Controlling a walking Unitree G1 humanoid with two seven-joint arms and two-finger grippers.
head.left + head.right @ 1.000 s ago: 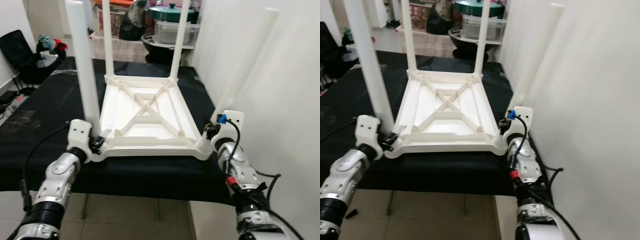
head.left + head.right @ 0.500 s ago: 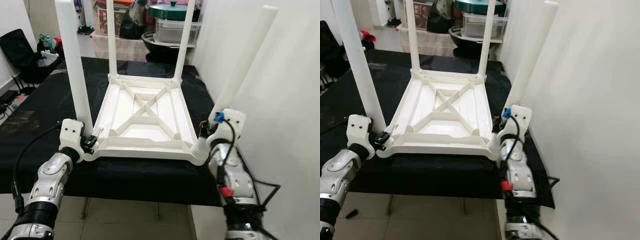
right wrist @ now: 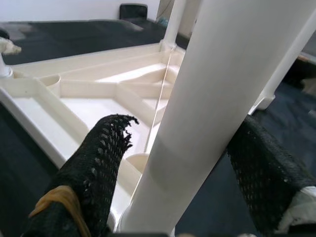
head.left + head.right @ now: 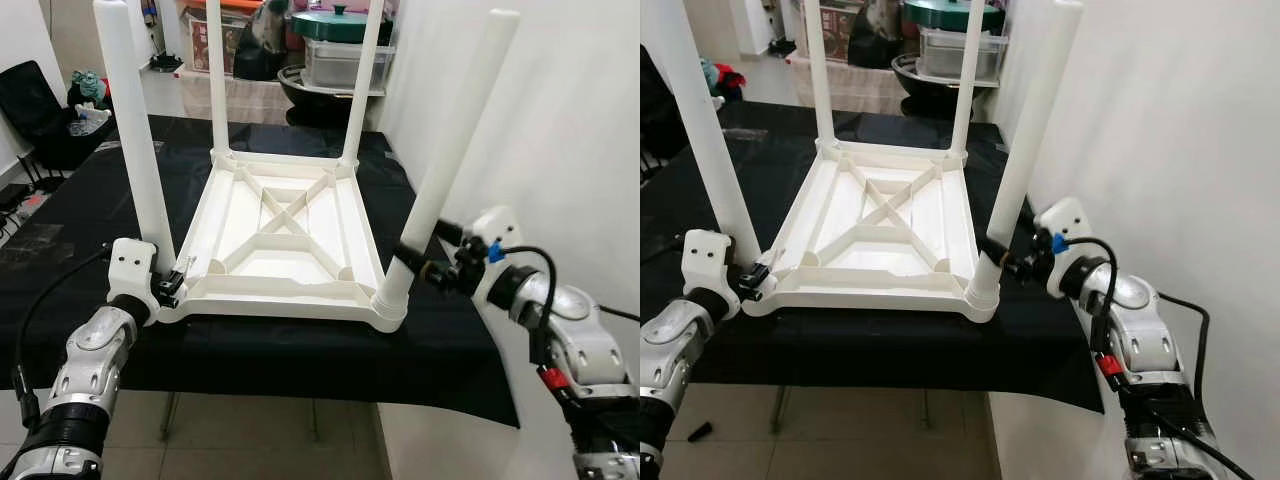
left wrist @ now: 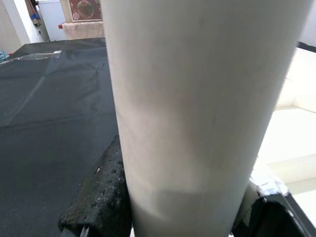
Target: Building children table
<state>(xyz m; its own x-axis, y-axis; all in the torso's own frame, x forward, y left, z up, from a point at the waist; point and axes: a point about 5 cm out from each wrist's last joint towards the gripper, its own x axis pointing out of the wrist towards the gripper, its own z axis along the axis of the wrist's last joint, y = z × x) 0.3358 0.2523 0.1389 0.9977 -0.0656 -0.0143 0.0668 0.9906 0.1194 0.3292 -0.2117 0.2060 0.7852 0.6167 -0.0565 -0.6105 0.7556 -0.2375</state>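
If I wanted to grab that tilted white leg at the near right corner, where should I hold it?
Low on the near right leg, just above its socket, coming from the outer right side as the right gripper does. It is a smooth round tube, leaning, so a low sideways pinch probably steers it best.

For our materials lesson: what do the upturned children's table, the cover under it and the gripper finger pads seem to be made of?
Table: likely moulded plastic, smooth white, with cast ribs underneath. Cover: apparently black cloth, matte and creased. Right gripper fingers: black meshed padding, perhaps rubber or foam.
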